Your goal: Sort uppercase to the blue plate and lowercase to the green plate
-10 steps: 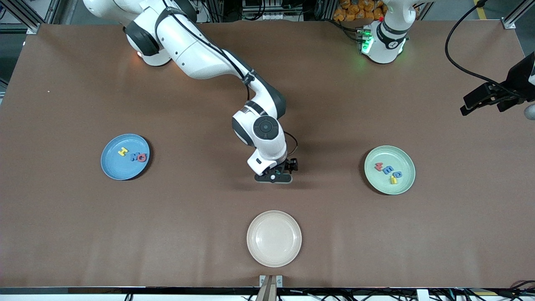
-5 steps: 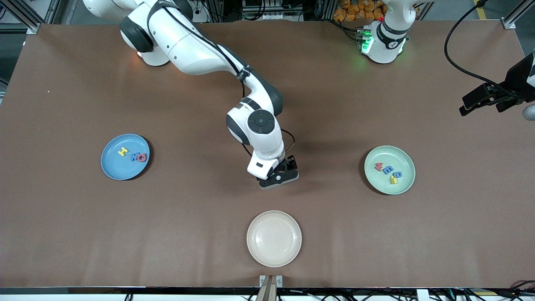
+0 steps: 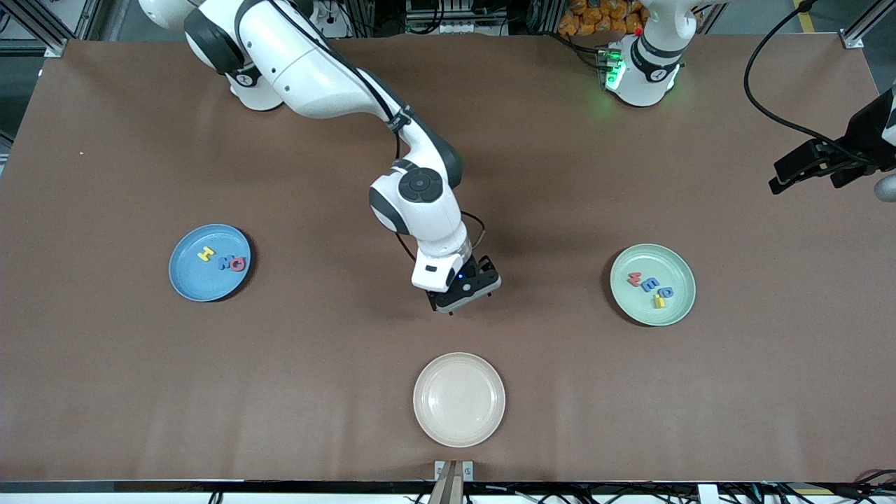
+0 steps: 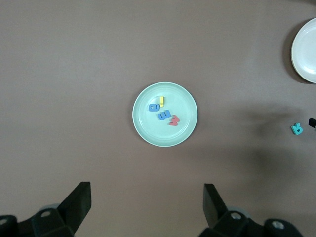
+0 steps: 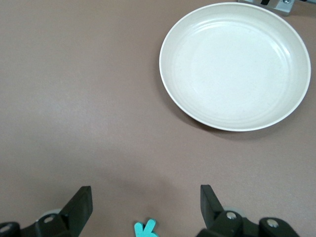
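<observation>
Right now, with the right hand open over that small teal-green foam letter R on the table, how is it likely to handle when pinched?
The small teal-green foam letter R lies flat, so it shouldn't roll or tip. Being small, thin foam, it is probably very light and may squash slightly. Its low profile likely means the right hand must close near the tabletop.

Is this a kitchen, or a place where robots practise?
It looks like a robot lab, not a kitchen. Two white robot arms are fixed to a big brown table, metal frames and cables run along its edges, and the green plate and blue plate hold toy foam letters, not food.
</observation>
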